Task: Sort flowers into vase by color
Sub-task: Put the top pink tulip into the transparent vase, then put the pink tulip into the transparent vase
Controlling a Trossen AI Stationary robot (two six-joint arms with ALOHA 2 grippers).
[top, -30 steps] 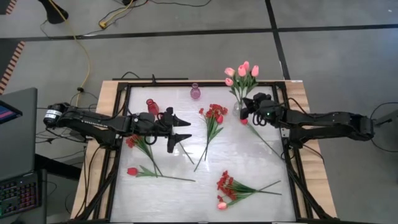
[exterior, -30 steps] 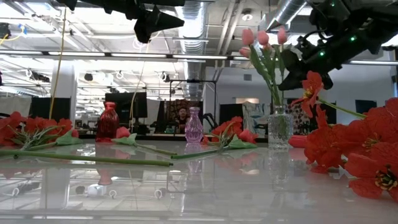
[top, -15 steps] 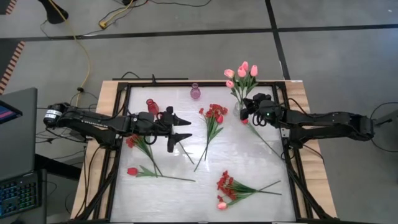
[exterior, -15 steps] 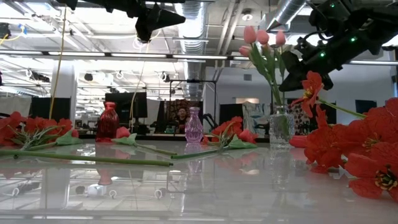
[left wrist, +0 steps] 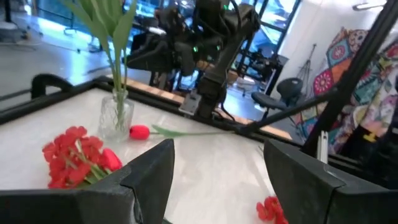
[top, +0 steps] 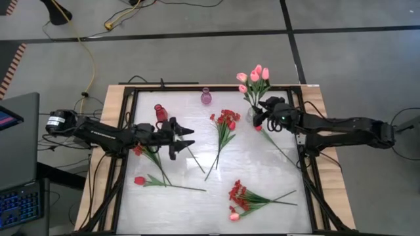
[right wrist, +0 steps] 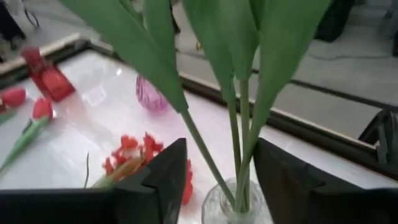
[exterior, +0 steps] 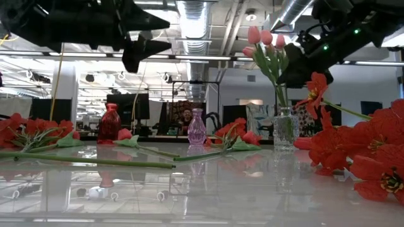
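Pink tulips (top: 256,75) stand with their stems in a clear glass vase (top: 251,116) at the table's far right. My right gripper (right wrist: 221,155) is open just above the vase's mouth, one finger on either side of the green stems (right wrist: 239,137); I see no touch. My left gripper (top: 190,137) hangs open above the table left of centre, nothing between its fingers (left wrist: 217,155). A red vase (top: 161,112) and a purple vase (top: 206,97) stand at the far side. Red sprays (top: 225,124) and red tulips (top: 141,149) lie flat on the table.
A red tulip (top: 257,128) with a long stem lies right beside the glass vase. Another red tulip (top: 139,180) lies near the left front. A red spray and a pink tulip (top: 239,196) lie near the front edge. A black frame (top: 308,170) rims the table.
My left gripper has drawn back toward the table's left edge and come lower, still open. The right gripper stays at the glass vase.
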